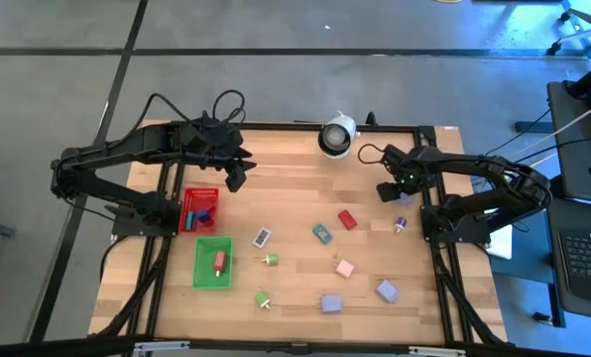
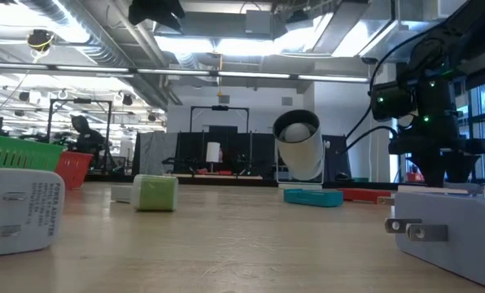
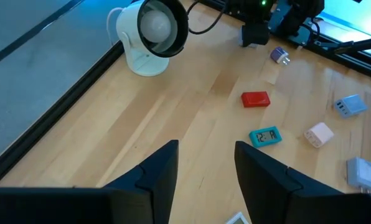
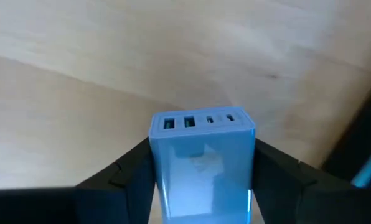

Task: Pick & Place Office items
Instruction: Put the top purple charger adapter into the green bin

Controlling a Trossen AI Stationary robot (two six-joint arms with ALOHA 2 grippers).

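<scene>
Blue, four-port charger block (image 4: 201, 163) sits clamped between your right gripper (image 4: 201, 180) fingers above the table's (image 1: 295, 169) right rear; left gripper (image 3: 205, 171), fingers parted and empty, hovers behind and to the right of the red tray (image 1: 187, 201).

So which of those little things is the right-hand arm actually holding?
Look at the table's right side, where the right arm's fingers clamp a light-blue charger block. Unlike the loose pieces lying mid-table, it sits between the fingers, its end showing a row of ports.

wooden table (image 1: 295, 164), red tray (image 1: 198, 209) and green tray (image 1: 213, 264) at left, white round lamp (image 1: 336, 136) at far edge, small coloured chargers (image 1: 333, 268) scattered centre-right
</scene>
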